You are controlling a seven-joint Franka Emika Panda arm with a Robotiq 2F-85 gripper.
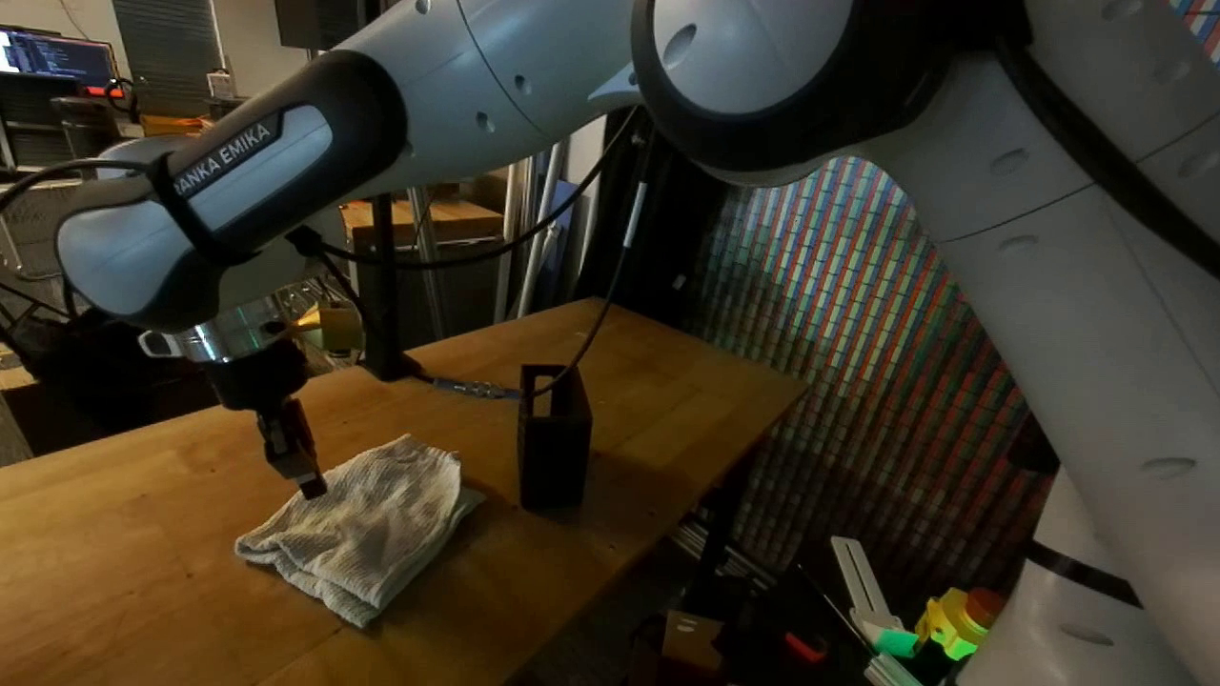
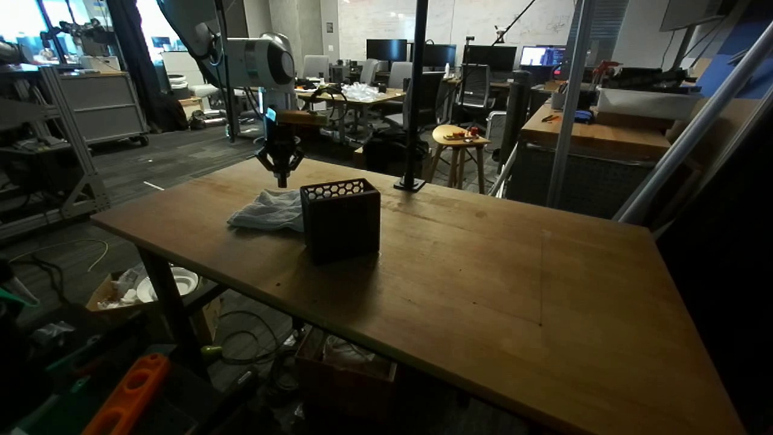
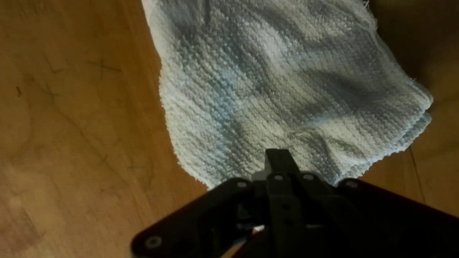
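A crumpled, folded whitish-grey cloth [image 1: 372,524] lies on the wooden table, and in an exterior view the cloth [image 2: 266,211] is partly hidden behind a black box. My gripper [image 1: 313,488] points down over one side of it, its fingers pressed together. From the opposite angle the gripper [image 2: 282,182] appears a little above the cloth, though whether the tips touch it I cannot tell. In the wrist view the shut gripper [image 3: 279,154] covers part of the cloth [image 3: 272,89] near its lower edge. Nothing shows between the fingers.
The black box [image 1: 555,457], open-topped with a honeycomb-patterned wall, stands upright on the table [image 2: 483,290] beside the cloth. A black post [image 2: 413,121] rises from the table's edge. A cable [image 1: 610,286] hangs from the arm in front of the box.
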